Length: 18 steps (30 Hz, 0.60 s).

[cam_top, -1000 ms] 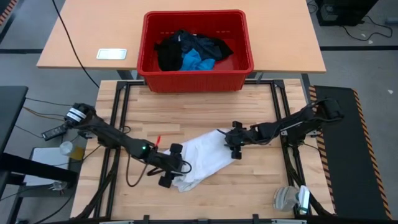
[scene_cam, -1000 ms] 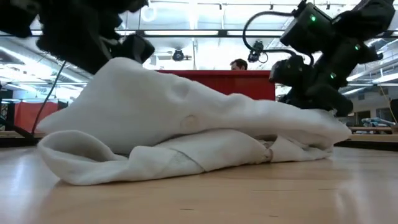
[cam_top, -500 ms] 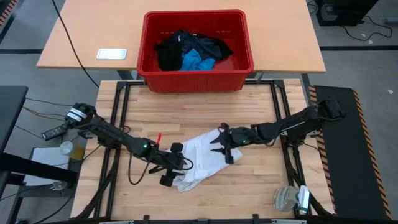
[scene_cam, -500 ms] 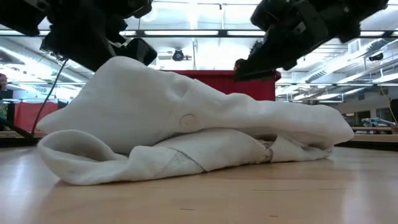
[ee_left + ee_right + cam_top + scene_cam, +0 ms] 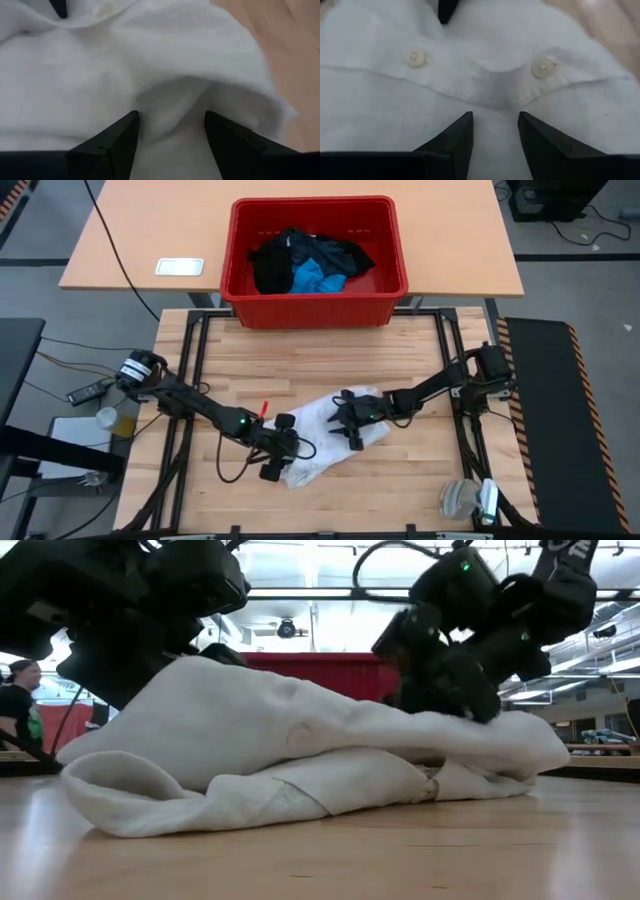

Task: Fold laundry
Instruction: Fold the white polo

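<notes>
The white shirt lies crumpled in the middle of the wooden table, humped up on its left in the low view. My left gripper stands open at the shirt's near left end, with a ridge of cloth between its fingers. My right gripper stands open on the shirt's far right part, over its button strip. The black garments and the bright blue piece lie in the red crate. My left gripper comes down slanting from the table's left, and both open fingertips are sunk into the shirt's top layer. A soft ridge of cloth bulges up between them. The shirt lies on the table. My right gripper comes slanting down from the table's right. Its open fingertips rest on the shirt just short of the button strip, between two buttons. The cloth under them lies on the folded layers below.
The red crate stands at the table's far edge. A small white card lies on the far desk, and a small red thing lies beside the left arm. Bare wood stretches between shirt and crate. A person stands in the room behind.
My right gripper has gone toward the table's left, from the shirt's right end over its middle, and tipped. My left gripper has sunk a little onto the shirt's left end. Neither has opened or shut. The shirt stays where it was.
</notes>
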### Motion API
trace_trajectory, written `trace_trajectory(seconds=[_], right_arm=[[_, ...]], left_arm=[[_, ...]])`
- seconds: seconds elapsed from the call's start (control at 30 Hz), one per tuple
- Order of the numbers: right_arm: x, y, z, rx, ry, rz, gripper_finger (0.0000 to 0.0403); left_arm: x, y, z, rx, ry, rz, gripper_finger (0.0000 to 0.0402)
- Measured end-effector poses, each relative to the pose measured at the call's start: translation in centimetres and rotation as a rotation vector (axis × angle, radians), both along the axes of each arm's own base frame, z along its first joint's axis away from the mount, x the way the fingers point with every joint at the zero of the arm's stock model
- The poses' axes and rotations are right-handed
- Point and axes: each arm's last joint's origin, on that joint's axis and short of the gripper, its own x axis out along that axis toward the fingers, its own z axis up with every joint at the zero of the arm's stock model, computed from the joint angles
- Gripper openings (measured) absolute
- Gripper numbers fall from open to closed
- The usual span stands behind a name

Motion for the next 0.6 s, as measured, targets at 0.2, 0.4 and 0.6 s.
trace_trajectory(seconds=[0.2, 0.4, 0.6], right_arm=[[-1.4, -0.3, 1.6, 0.005, 0.114, 0.0, 0.0166], [-4.2, -0.8, 5.4, -0.002, 0.198, -0.061, 0.0166], [-4.6, -0.5, 8.9, 0.025, 0.005, -0.07, 0.0166]], left_arm=[[-0.3, 0.1, -0.2, 0.013, 0.037, 0.007, 0.0233], [-0.4, 0.1, -0.3, 0.016, 0.05, 0.009, 0.0233], [-0.5, 0.1, 2.5, -0.017, -0.038, -0.004, 0.0233]])
